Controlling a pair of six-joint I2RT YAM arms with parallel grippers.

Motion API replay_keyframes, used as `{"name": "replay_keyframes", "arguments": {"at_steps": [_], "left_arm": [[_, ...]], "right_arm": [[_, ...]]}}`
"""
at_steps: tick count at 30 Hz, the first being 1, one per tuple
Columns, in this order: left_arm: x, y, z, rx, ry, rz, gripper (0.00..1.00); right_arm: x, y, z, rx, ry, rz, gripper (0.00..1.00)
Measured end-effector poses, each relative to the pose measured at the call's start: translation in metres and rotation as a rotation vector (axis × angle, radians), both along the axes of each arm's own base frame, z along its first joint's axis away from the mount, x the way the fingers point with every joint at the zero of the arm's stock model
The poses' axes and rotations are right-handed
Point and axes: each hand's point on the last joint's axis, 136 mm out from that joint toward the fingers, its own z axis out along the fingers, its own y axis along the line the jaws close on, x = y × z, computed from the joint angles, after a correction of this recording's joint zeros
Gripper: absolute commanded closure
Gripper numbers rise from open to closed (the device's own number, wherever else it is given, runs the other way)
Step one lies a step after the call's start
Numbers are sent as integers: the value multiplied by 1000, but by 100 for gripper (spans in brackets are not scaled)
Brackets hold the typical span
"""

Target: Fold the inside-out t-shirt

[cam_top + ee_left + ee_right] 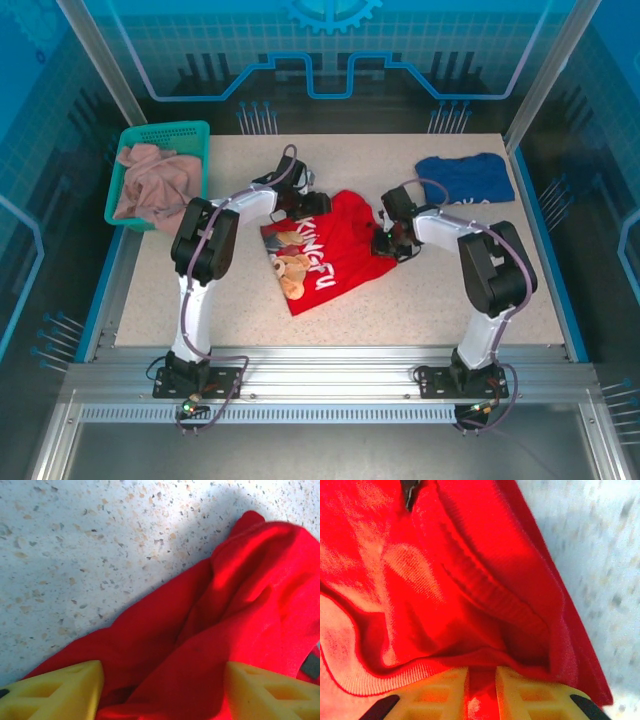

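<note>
The inside-out t-shirt (330, 262), bright red with a bear print, lies crumpled in the middle of the table. My left gripper (306, 206) is at its far left edge. In the left wrist view the gripper (164, 685) stands open, its yellow fingers (65, 692) wide apart over folds of red cloth (240, 605). My right gripper (386, 241) is at the shirt's right edge. In the right wrist view that gripper (481, 680) is slightly open over the shirt's ribbed hem (485, 590), with red cloth filling the narrow gap between its fingers.
A green basket (196, 133) at the back left holds a pale pinkish garment (150, 180). A dark blue t-shirt (465, 178) lies at the back right. Speckled table (450, 300) shows bare in front of the red shirt.
</note>
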Motion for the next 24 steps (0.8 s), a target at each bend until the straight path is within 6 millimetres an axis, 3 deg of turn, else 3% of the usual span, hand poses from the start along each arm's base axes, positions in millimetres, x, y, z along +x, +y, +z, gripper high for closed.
{"name": "replay_keyframes", "arguments": {"at_steps": [2,5,9,12,14,17,20,24], "left_arm": [[-1,6,-1,30,-7,16,33],[-20,27,-3,103,10,56,33],[-65,57,-5,173,52,106,32],[-98,71,3,174,66,133,30],[-111,75,16,154,51,147,30],[-116,69,45,87,-14,133,30],[-105,51,67,-12,-76,88,32],[-75,25,66,-77,-71,32,33]], "right_arm": [[5,-3,1,-41,32,12,76],[52,2,8,-79,-23,28,74],[103,-3,32,-122,-121,51,67],[117,-1,59,-127,-197,96,64],[113,7,71,-118,-225,138,63],[87,28,79,-62,-230,204,62],[56,52,74,35,-197,257,62],[30,62,47,113,-108,238,65]]}}
